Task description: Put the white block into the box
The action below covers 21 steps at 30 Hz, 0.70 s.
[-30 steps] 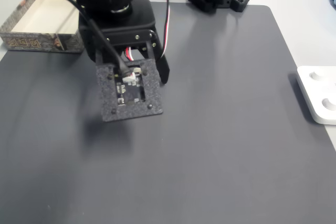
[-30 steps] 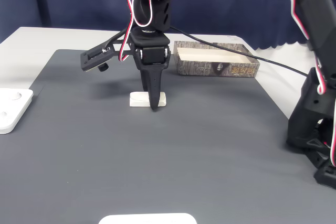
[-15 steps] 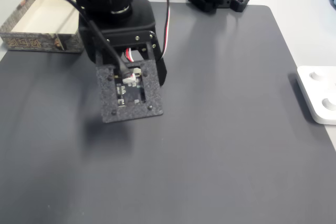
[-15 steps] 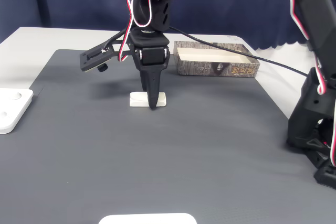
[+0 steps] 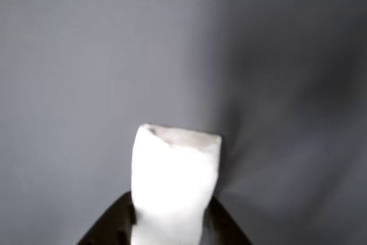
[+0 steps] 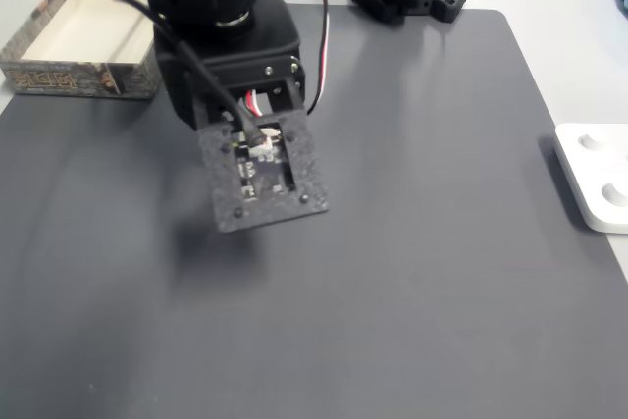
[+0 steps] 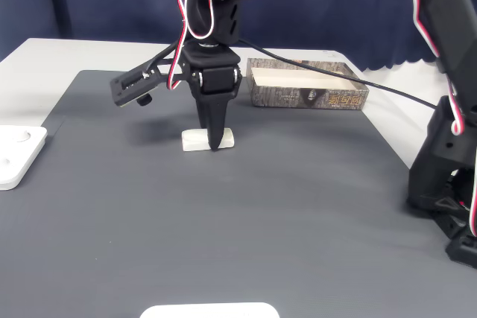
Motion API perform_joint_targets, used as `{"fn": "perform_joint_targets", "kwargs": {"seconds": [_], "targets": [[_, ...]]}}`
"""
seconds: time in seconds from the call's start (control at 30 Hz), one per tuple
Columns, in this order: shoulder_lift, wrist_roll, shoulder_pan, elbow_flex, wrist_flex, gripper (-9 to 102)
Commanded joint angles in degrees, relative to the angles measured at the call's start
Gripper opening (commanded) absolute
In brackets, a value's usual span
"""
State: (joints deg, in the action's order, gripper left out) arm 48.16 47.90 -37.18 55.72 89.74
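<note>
- Fixed view from the table's front: box (image 7: 307,86) carries printed marks on its speckled outer wall, too small to read.
- Claw (image 7: 215,141) points straight down, fingers narrowed onto the white block (image 7: 195,140), pinching it; the block is level, at or just off the dark mat (image 7: 223,214), can't tell which.
- Other view: white block (image 5: 174,182) stands up between two dark finger tips (image 5: 114,228) at the bottom edge, gripped on both sides; chipped end faces up in the picture.
- Block sits near the middle of the mat, toward the far edge of the table, well apart from the box.
- Box lies at the far edge of the mat, cream inside, in both fixed views (image 6: 74,41).
- Glossy white device (image 6: 599,176) rests off the mat's side edge.
- Arm's camera plate (image 6: 263,172) covers the claw in a fixed view.
</note>
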Motion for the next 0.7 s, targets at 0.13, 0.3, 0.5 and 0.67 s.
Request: {"fn": "perform_joint_targets", "kwargs": {"seconds": [0.13, 0.3, 0.5, 0.67], "targets": [[1.8, 0.9, 1.3, -2.8, 1.8, -2], [5.7, 0.2, -0.2, -1.1, 2.0, -2], [14.6, -0.4, -3.5, 2.2, 2.0, -2], [21.4, -1.8, -5.7, 5.8, 1.9, -2]]}}
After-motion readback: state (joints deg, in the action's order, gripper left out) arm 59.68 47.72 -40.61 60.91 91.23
